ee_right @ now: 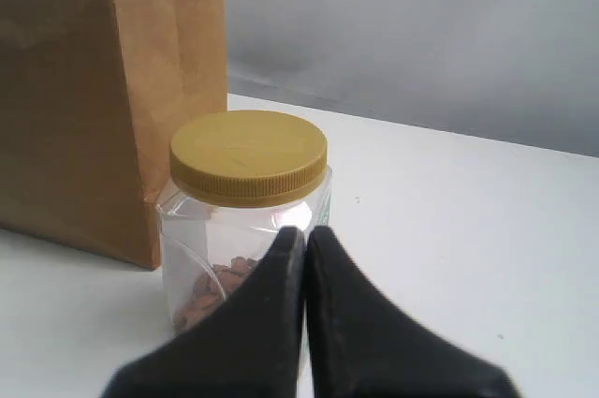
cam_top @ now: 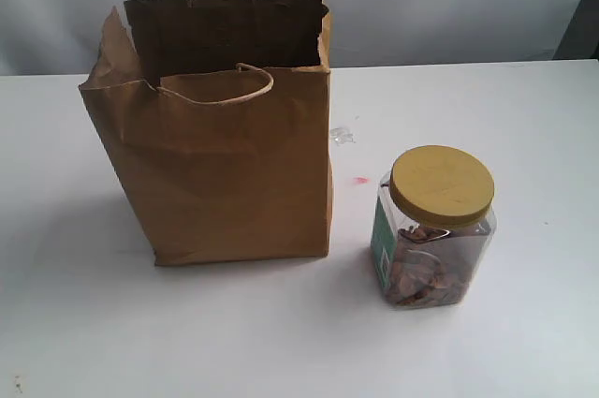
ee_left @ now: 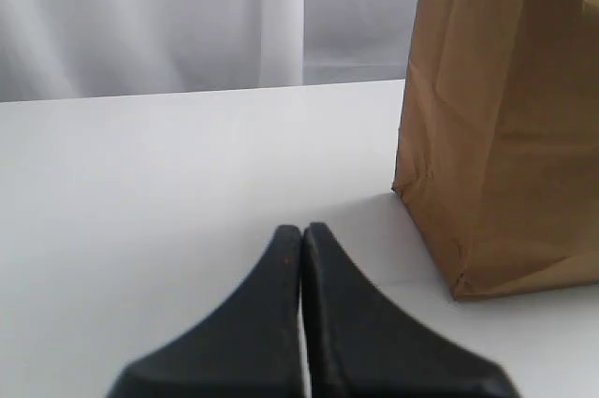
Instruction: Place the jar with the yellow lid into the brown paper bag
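Yellow-lidded jar (cam_top: 435,229) stands upright beside the brown paper bag (cam_top: 229,169).

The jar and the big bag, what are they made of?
The jar looks like clear, shiny plastic: brown pieces show through. Its yellow lid seems matte plastic, ribbed round the edge. The bag looks like dull brown paper, creased and ragged at the rim.

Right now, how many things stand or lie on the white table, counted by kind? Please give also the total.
brown paper bag: 1
yellow-lidded jar: 1
small clear scrap: 1
small red speck: 1 (too small to tell whether it is a thing or only a mark)
Total: 4
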`<action>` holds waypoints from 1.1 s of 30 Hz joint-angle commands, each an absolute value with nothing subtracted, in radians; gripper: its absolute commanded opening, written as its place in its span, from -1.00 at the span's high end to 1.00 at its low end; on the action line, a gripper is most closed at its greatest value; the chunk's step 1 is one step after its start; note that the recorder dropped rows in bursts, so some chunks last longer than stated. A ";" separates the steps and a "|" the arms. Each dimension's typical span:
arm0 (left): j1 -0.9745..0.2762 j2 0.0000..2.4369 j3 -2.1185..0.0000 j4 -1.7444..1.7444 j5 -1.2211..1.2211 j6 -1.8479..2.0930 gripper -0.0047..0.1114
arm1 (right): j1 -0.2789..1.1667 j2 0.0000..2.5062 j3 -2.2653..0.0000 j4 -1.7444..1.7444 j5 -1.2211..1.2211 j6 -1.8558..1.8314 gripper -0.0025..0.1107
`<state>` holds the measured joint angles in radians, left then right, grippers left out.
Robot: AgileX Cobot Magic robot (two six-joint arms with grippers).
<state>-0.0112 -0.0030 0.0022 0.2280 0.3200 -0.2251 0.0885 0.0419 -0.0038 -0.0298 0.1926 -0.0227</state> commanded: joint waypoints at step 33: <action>-0.016 0.000 0.000 0.224 0.311 -0.229 0.90 | 0.081 0.039 0.000 0.131 -0.147 0.159 0.96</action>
<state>-0.0112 -0.0030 0.0022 0.2280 0.3200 -0.2251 0.0885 0.0419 -0.0038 0.0144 -0.1011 0.0831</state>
